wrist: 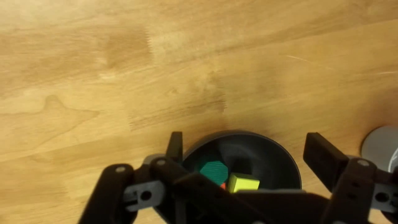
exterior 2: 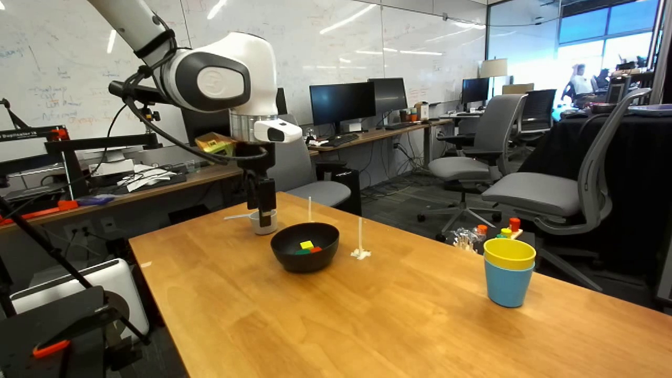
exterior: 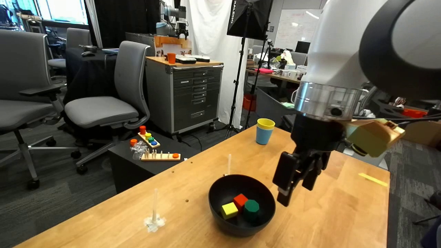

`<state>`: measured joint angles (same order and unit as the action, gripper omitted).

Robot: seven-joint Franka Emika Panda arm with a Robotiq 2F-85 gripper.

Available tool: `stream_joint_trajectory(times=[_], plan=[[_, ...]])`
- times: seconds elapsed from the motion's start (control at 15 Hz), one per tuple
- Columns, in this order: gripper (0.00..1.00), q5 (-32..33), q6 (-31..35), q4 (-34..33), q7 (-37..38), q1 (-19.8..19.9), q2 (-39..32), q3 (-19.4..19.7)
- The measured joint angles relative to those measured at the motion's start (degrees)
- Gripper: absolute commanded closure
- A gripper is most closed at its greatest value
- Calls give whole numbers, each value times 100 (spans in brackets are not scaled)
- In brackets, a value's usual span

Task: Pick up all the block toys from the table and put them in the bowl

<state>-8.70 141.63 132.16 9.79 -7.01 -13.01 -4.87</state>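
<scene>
- Wrist view: the black two-fingered gripper point(wrist: 245, 148) has its fingers point(wrist: 325, 157) spread wide apart, and the gap between them frames part of the round matte-black bowl point(wrist: 270, 158).
- Seen in an exterior view, those fingers overlap a small white handled cup point(exterior 2: 255, 224); whether they touch it, I cannot tell.
- Inside the bowl, touching or nearly so, lie a small red cube-shaped block point(exterior: 240, 199), a small yellow cube-shaped block point(exterior: 228, 210) and a small dark-green eight-sided block point(exterior: 251, 206).
- The bowl stands upright on the light-brown wooden table point(exterior: 337, 213), whose grain shows clearly.
- Two thin whitish rods point(exterior: 155, 203) rise upright near the bowl, one with a pale, ragged patch point(exterior: 150, 225) at its foot.
- Well apart from the bowl stands a light-blue cup with a yellow top point(exterior: 264, 136).
- A strip of yellow tape point(exterior: 373, 179) lies near a table edge.
- Beyond the table, a low black stand point(exterior: 134, 174) bears wooden toys point(exterior: 159, 157) with coloured pieces, and grey office chairs point(exterior: 101, 109) stand near a grey metal drawer cabinet point(exterior: 198, 93).
- Behind the white robot arm point(exterior 2: 257, 68) is a large whiteboard point(exterior 2: 325, 47) marked with handwriting.
</scene>
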Motion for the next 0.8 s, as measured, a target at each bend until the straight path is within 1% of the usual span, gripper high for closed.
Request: stream_joint_trajectory(times=[0.13, 0.8], plan=[[0, 40, -49, 122, -57, 27, 135, 3], [0, 53, -49, 166, -87, 26, 141, 3]])
